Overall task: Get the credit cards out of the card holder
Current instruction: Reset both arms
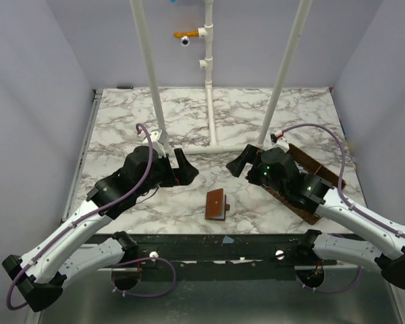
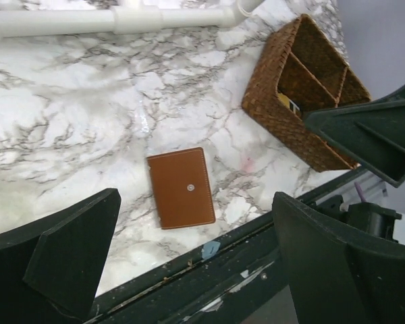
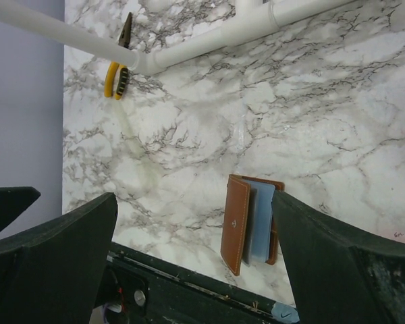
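The card holder (image 1: pixel 216 204) lay flat on the marble desk (image 1: pixel 121 121), close to its near edge, brown cover up and slightly ajar, with a blue-grey pocket (image 3: pixel 260 221) showing along its open side. The left tool (image 1: pixel 183 169) hung above the desk beyond and left of the card holder, released, fingers wide apart with nothing between them. The right tool (image 1: pixel 239 163) hung beyond and right of it, likewise released and empty. A woven basket (image 2: pixel 304 94) sat well right of the card holder.
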